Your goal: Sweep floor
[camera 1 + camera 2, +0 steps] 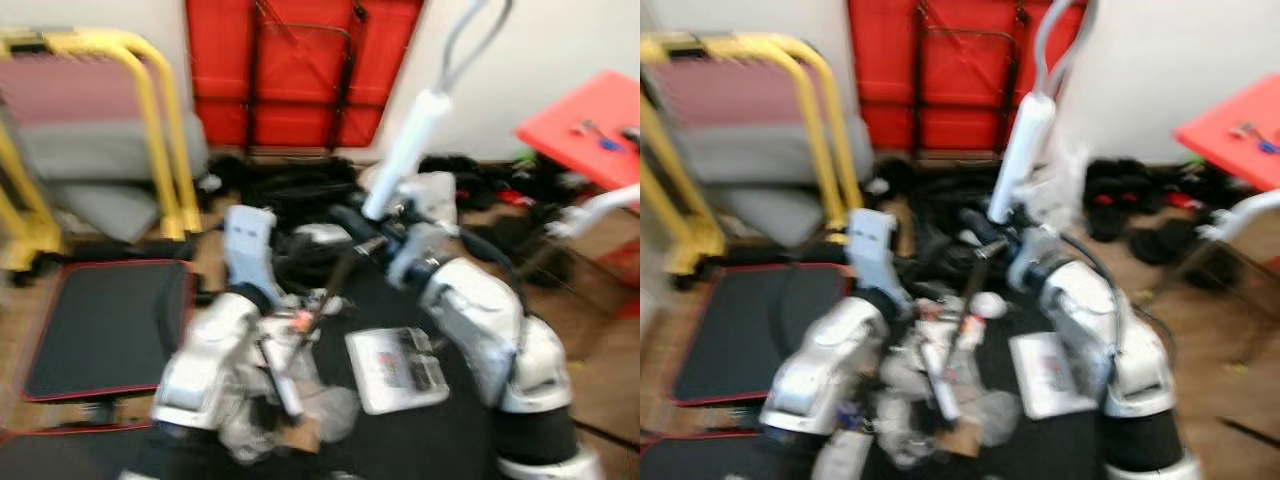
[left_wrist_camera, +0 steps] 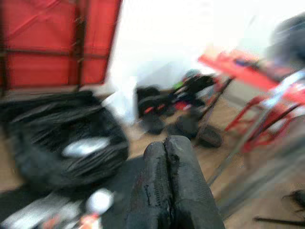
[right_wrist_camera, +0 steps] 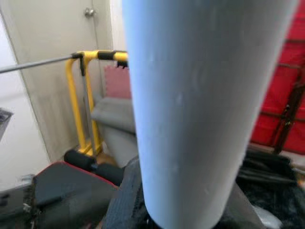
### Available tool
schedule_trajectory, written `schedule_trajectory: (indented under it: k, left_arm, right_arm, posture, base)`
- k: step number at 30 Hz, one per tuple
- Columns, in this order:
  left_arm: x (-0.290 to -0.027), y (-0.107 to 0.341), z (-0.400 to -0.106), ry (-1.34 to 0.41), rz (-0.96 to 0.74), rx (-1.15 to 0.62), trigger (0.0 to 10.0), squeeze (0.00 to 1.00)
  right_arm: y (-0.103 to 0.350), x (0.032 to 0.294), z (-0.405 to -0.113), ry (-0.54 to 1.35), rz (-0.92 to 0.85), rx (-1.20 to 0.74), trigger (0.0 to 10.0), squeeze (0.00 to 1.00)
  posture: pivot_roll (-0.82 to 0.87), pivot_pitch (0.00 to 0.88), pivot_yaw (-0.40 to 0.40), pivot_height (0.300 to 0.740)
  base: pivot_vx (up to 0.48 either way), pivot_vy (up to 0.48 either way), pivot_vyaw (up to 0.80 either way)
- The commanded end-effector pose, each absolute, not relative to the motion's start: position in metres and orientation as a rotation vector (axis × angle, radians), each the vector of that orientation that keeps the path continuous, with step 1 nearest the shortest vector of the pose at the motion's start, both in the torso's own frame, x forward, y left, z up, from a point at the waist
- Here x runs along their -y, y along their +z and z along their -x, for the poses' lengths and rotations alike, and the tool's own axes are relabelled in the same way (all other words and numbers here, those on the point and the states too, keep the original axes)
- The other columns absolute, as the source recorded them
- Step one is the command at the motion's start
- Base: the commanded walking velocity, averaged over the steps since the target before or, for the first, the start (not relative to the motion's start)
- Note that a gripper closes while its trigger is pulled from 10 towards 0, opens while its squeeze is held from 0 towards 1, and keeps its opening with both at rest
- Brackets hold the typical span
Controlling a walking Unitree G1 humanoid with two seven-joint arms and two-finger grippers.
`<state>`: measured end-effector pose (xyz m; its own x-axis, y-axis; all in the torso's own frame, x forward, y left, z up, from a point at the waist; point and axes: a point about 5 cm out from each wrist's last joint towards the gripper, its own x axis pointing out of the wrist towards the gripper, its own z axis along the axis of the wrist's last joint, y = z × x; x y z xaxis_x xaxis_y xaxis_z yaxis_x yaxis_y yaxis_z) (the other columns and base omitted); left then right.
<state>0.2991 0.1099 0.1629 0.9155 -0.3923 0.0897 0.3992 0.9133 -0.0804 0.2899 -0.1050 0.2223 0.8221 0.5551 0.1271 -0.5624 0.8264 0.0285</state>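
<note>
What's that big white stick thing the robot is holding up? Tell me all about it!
It is a thick, smooth, pale white handle, round like a tube and probably plastic. It leans up and back toward the robot, and to the right. At its top a thin grey loop curves upward. Its lower end sits in the right end effector, which is closed around it. The right wrist view shows the handle very close, standing between the black fingers. What hangs below the grip is too blurred to make out.

Wooden floor (image 1: 610, 390), black mats (image 1: 105, 325), white packet (image 1: 395, 368), dark shoes (image 1: 1120, 205), crumpled wrappers (image 1: 940, 400)
</note>
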Motion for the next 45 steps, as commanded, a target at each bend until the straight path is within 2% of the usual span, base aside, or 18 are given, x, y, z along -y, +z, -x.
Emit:
schedule_trajectory:
  k: [1, 26, 45]
  left_arm:
    - [-0.099, 0.163, -0.297, -0.478, 0.099, 0.079, 10.0, 0.00]
    - [-0.100, 0.162, -0.299, -0.456, 0.072, 0.069, 10.0, 0.00]
    - [-0.099, 0.162, -0.299, -0.470, 0.062, 0.059, 10.0, 0.00]
  right_arm:
    - [0.230, 0.111, -0.289, 0.576, -0.068, 0.174, 10.0, 0.00]
    - [0.220, 0.112, -0.290, 0.561, -0.090, 0.171, 10.0, 0.00]
    - [0.215, 0.108, -0.291, 0.571, -0.101, 0.166, 10.0, 0.00]
  posture:
    - [-0.14, 0.101, -0.160, 0.740]
    - [-0.14, 0.107, -0.155, 0.740]
    - [-0.14, 0.112, -0.153, 0.740]
  base:
    - [0.000, 0.000, 0.00]
    - [0.000, 0.000, 0.00]
    - [0.000, -0.419, 0.00]
